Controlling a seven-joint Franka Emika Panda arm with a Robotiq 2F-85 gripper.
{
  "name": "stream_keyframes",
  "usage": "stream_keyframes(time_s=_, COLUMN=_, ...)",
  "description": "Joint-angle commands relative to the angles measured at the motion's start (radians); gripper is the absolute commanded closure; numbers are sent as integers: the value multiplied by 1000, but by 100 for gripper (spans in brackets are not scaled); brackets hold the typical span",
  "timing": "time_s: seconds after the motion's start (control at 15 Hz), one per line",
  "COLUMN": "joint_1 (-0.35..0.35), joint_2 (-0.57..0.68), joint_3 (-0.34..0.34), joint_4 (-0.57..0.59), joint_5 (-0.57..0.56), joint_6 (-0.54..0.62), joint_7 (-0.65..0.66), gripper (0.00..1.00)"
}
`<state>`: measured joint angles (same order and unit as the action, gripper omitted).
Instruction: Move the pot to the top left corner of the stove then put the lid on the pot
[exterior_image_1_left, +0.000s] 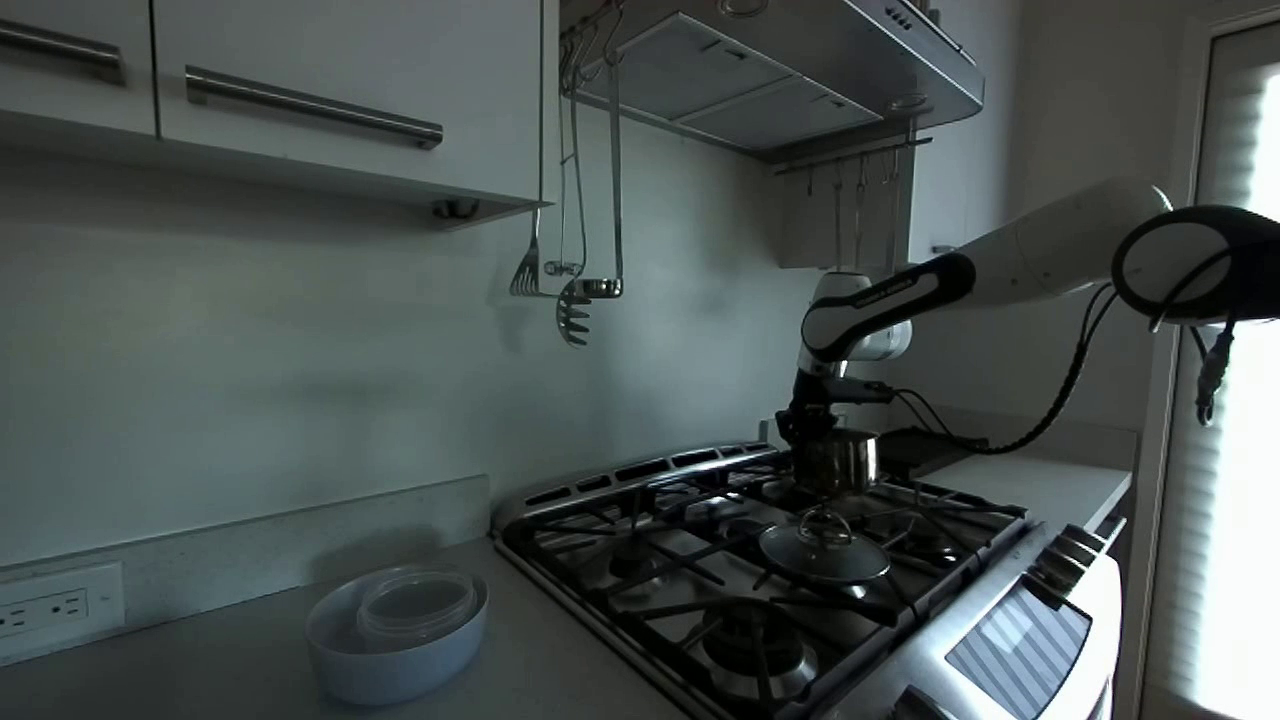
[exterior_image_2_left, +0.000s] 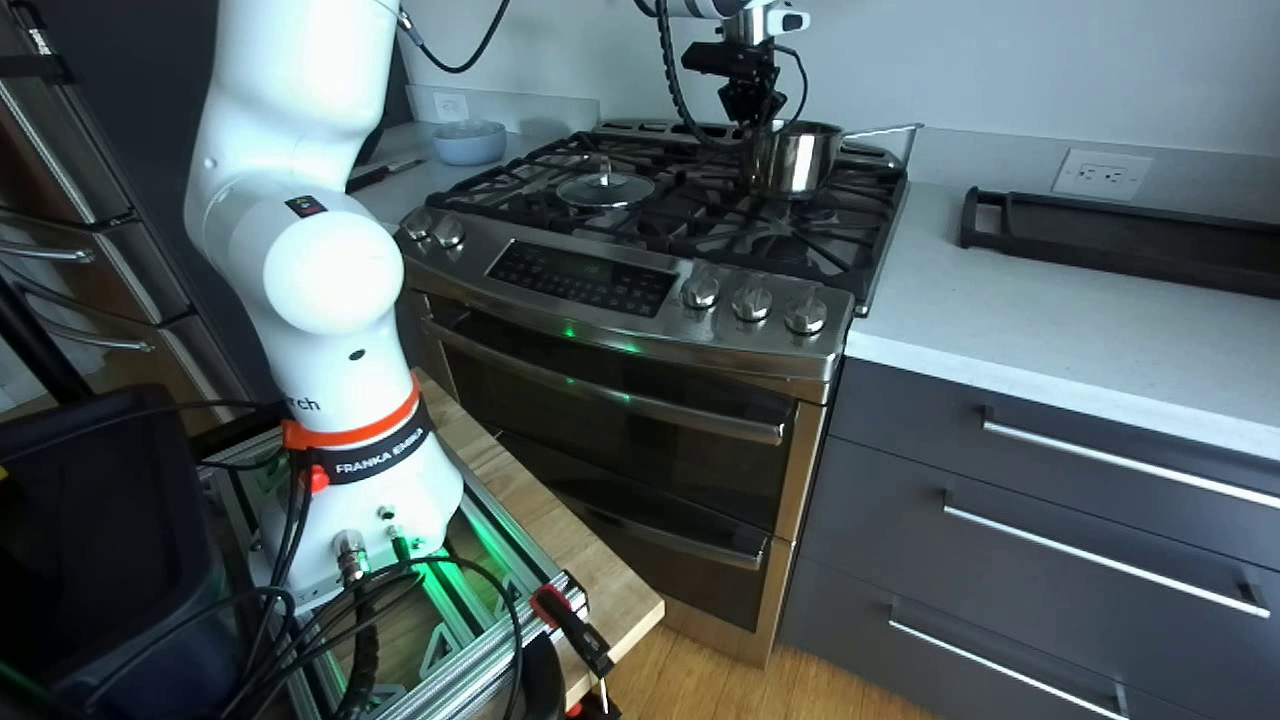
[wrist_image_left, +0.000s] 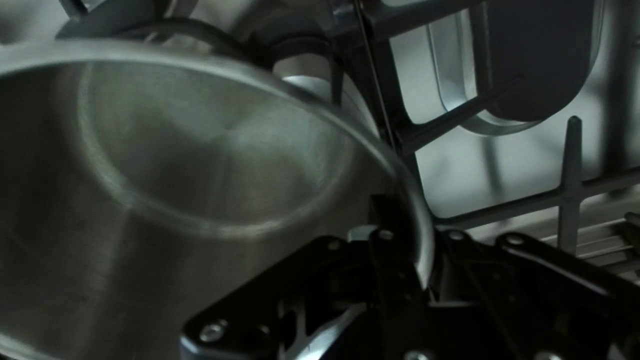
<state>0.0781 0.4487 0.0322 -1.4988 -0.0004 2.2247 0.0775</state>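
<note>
The fingers (wrist_image_left: 392, 265), one inside the pot (wrist_image_left: 215, 160), pinch its wall above the black grates (wrist_image_left: 570, 192).

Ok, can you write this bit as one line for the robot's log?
claw: gripping pot at its rim; pot: uncovered, over stove, resting or lifted unclear; lid: on stove, apart from pot

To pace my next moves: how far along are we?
Looks done: the fingers grip the pot by its wall. Seemingly in hand: its move; seen from the front, it is over the right side of the stove. Left: reaching the top left corner, then fitting the lid, which lies apart.
</note>
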Motion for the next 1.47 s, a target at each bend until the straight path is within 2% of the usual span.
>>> stream_keyframes(time_s=0.0, joint_1=-12, joint_2=60, joint_3=18, joint_4=58, joint_5=23, joint_6=41, joint_7=-49, gripper=98)
stream_keyframes(time_s=0.33, joint_1=22, joint_2=48, joint_3=-28, joint_4=66, joint_5=-41, joint_6=3, joint_7=79, gripper=98)
stream_keyframes(time_s=0.73, joint_1=31, joint_2=38, joint_3=-33, joint_4=51, joint_5=-75, joint_6=16, joint_7=120, gripper=98)
stream_keyframes(time_s=1.27, joint_1=36, joint_2=53, joint_3=-36, joint_4=48, joint_5=-69, joint_6=201, joint_7=160, gripper=98)
stream_keyframes(time_s=1.4, joint_1=41, joint_2=53, joint_3=-39, joint_4=46, joint_5=-74, joint_6=207, joint_7=166, gripper=98)
